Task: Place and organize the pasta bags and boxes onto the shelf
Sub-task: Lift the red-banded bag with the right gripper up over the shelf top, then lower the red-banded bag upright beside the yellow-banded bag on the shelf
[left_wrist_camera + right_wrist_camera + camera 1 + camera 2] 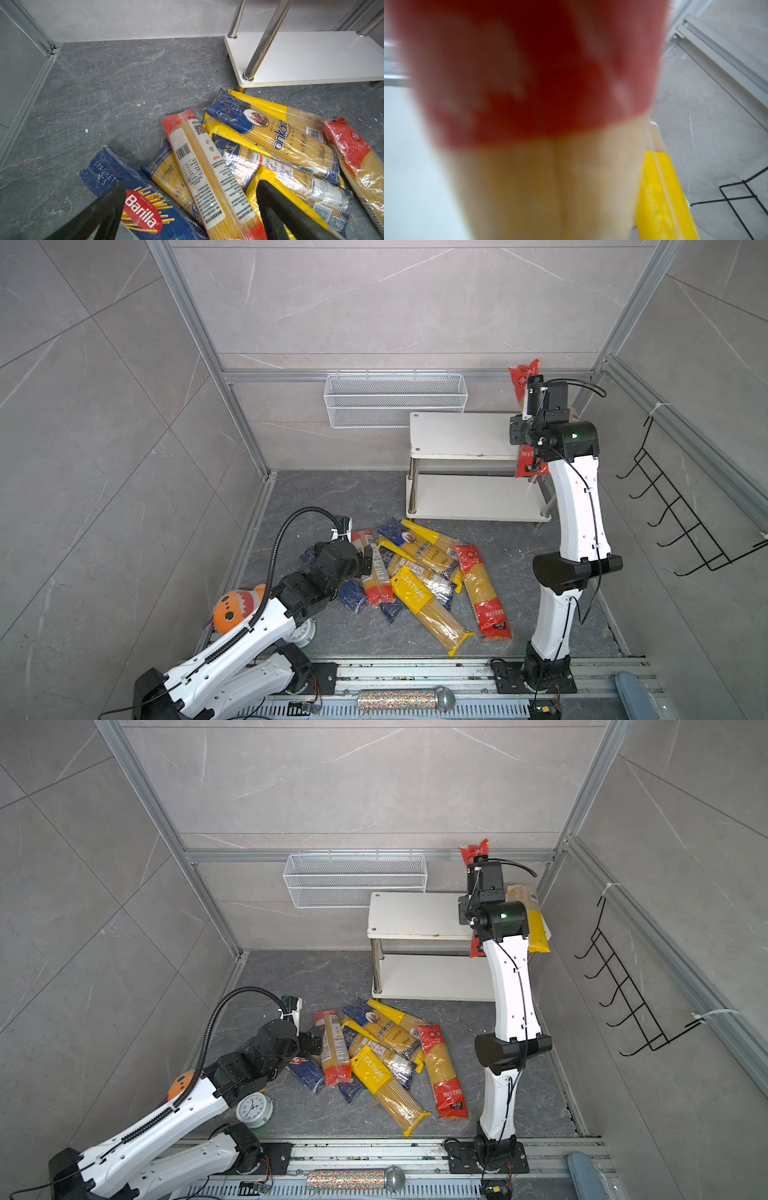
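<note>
Several pasta bags lie piled on the dark floor: a red-ended bag [207, 170], a blue and yellow bag [280, 135], a yellow-ended bag [428, 610] and another red-ended one [482, 593]. Beside them is the dark blue Barilla box [143, 203]. My left gripper [190, 191] hangs open just above the box and the red-ended bag, holding nothing. My right gripper [527, 406] is shut on a red-ended bag [524, 377], held nearly upright over the right end of the white shelf [461, 435]. That bag fills the right wrist view as a blur. A yellow-ended bag [536, 923] lies on the top board's right end.
A white wire mesh basket [395, 400] hangs on the back wall above the shelf. A black wire hook rack [681, 506] is on the right wall. An orange plush toy [235, 608] and an alarm clock [254, 1110] sit by the left arm. A microphone [405, 699] lies on the front rail.
</note>
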Tool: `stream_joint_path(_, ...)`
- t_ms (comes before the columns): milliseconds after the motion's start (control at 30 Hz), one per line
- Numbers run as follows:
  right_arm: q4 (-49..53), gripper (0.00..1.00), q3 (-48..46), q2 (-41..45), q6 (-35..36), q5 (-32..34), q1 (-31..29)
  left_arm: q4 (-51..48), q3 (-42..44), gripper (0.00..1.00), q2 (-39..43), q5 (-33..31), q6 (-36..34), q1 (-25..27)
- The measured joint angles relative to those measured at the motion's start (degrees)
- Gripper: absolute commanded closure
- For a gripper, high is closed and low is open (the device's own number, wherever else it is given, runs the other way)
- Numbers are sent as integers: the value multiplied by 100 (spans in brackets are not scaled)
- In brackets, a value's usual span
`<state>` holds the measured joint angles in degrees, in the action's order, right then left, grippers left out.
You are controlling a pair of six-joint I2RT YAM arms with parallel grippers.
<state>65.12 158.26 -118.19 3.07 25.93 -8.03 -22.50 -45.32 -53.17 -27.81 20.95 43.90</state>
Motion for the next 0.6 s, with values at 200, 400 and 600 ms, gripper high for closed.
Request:
stream_joint_path(200,-162,100,107,-79,-2,-216,505,173,-175,0,-199,0,-101,0)
stream_joint_path(400,-197,89,205,-175,39,-413,640,369,-415,0,-581,2,-234,0)
stream_joint_path(600,-365,39,339,-361,57,-479,691,417,-442,0,-835,7,-302,0)
